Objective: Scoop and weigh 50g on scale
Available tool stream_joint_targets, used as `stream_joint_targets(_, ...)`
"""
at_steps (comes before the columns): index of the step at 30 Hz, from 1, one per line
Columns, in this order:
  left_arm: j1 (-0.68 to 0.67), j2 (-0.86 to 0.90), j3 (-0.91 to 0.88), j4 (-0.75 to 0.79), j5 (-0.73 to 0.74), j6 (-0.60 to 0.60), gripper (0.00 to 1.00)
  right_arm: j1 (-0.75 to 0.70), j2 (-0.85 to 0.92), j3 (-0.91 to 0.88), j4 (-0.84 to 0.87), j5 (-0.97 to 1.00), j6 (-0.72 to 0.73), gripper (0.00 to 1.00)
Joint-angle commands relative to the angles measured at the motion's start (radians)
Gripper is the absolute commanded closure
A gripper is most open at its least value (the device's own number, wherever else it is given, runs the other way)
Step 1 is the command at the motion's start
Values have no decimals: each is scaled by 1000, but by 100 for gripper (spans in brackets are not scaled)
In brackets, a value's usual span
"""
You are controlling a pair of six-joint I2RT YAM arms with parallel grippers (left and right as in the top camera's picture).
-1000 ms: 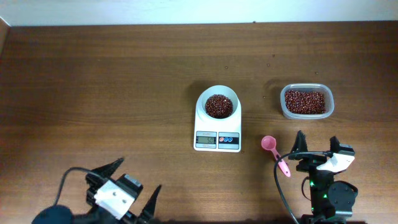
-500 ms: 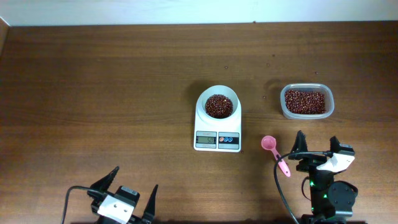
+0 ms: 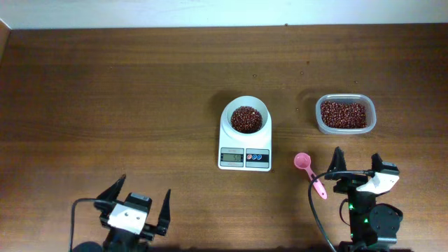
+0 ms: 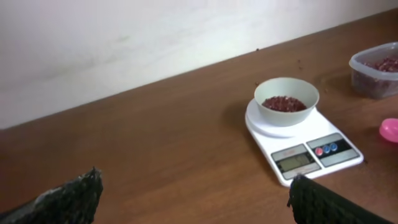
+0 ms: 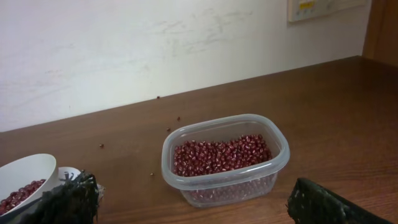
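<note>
Showing one scale, one tub, one pink scoop.

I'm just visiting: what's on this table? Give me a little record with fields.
scale: mid-table, its bowl holds red beans
tub: right of the scale, red beans inside
scoop: pink, lying on the table, unheld
left end effector: open, empty, at near edge
right end effector: open, empty, beside the scoop
</note>
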Motion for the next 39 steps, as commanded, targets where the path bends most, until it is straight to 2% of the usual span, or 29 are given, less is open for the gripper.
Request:
stream_joint_targets(1,7,-3,-126,129,-2,-10,1,-6,-8,-5,-7,-6,-11,1)
stream_joint_targets(8,6,-3,-173,269,16,-10,1,-6,-8,-5,-7,-6,-11,1)
stream_joint_targets(10,6,-3,-173,336,114,-10,1,-6,-8,-5,-7,-6,-11,1)
stream_joint_targets(13,6,-3,-173,405,157,-10,1,-6,-8,-5,-7,-6,-11,1)
stream_joint_targets(16,6,-3,-173,404,201,-10,1,-6,-8,-5,-7,-6,-11,1)
stream_joint_targets(25,6,-2,-176,468,167,-18,1,-6,-8,-5,-7,-6,-11,1)
stream_joint_targets(30,-45,-2,-176,469,79,-23,1,-6,-8,-5,-7,-6,-11,1)
stream_joint_targets(34,-68,-2,-176,480,-43,-197,1,-6,-8,-5,-7,-6,-11,1)
stream_joint_targets(39,-68,-2,-176,483,-176,-196,1,-6,-8,-5,-7,-6,-11,1)
